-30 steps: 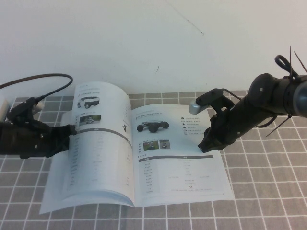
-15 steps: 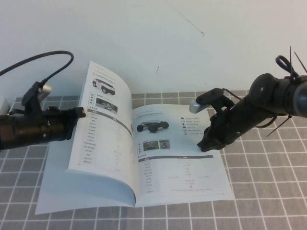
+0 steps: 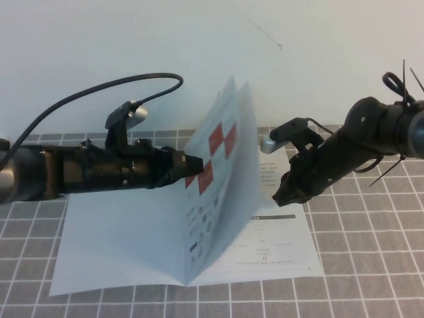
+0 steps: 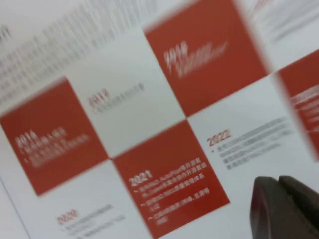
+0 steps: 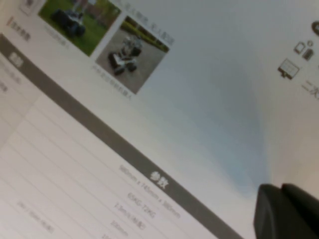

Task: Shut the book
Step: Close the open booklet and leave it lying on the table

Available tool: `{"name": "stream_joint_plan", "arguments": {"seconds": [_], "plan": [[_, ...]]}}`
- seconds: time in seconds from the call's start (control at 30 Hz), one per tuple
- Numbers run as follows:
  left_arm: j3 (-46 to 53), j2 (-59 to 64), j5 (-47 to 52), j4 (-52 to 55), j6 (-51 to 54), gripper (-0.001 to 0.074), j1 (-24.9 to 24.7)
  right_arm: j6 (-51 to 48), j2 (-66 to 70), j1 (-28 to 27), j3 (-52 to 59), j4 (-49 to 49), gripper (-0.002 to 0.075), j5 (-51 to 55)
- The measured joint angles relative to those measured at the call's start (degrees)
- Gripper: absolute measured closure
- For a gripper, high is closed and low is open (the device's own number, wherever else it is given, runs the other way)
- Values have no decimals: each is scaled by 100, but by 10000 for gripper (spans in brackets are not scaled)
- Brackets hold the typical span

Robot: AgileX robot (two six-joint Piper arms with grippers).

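Observation:
The book (image 3: 119, 245) lies open on the tiled mat. A sheaf of its left pages (image 3: 218, 199) stands nearly upright over the spine, showing red and white squares (image 4: 169, 129). My left gripper (image 3: 197, 163) is shut, and its tip touches the raised pages from the left. In the left wrist view the closed fingertips (image 4: 286, 204) sit against that page. My right gripper (image 3: 283, 197) is shut, its tip resting on the flat right page (image 3: 278, 245). In the right wrist view the right gripper (image 5: 286, 211) touches the printed page (image 5: 149, 99) below two small vehicle photos.
A grey tiled mat (image 3: 371, 265) covers the table, with a white wall (image 3: 199, 53) close behind. The left arm's black cable (image 3: 79, 96) loops above the arm. Cable ties (image 3: 401, 83) stick out of the right arm at the far right.
My left gripper has swept right across the book, carrying the left pages from partly lifted to standing nearly upright. The red-and-white side now faces the camera. The right gripper has stayed on the right page.

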Motion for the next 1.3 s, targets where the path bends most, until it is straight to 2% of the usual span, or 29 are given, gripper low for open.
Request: {"name": "stream_joint_plan", "arguments": {"seconds": [0.13,0.3,0.43,0.53,0.63,0.83,1.0,1.3], "plan": [[-91,0,-103,12,-115,738,166,-12,-379,0,-147,-144,729,88],[-91,-114,-265,272,-403,738,886,-12,-909,0,-326,-171,729,138],[-97,-302,-469,1283,-1131,738,1476,-60,-1108,0,-375,-31,729,162],[-112,-327,-688,2221,-1624,738,1713,-233,-1079,0,-375,212,729,188],[-112,-327,-893,2785,-1869,738,1766,-316,-851,0,-375,338,729,237],[-112,-341,-1267,3081,-2023,738,1775,-330,-481,0,-364,210,729,255],[-112,-341,-1801,3704,-2517,738,1775,-288,-822,-63,-435,-263,729,-7],[-112,-341,-2041,4729,-3388,738,1778,-249,-1218,-262,-595,-299,729,113]]}}
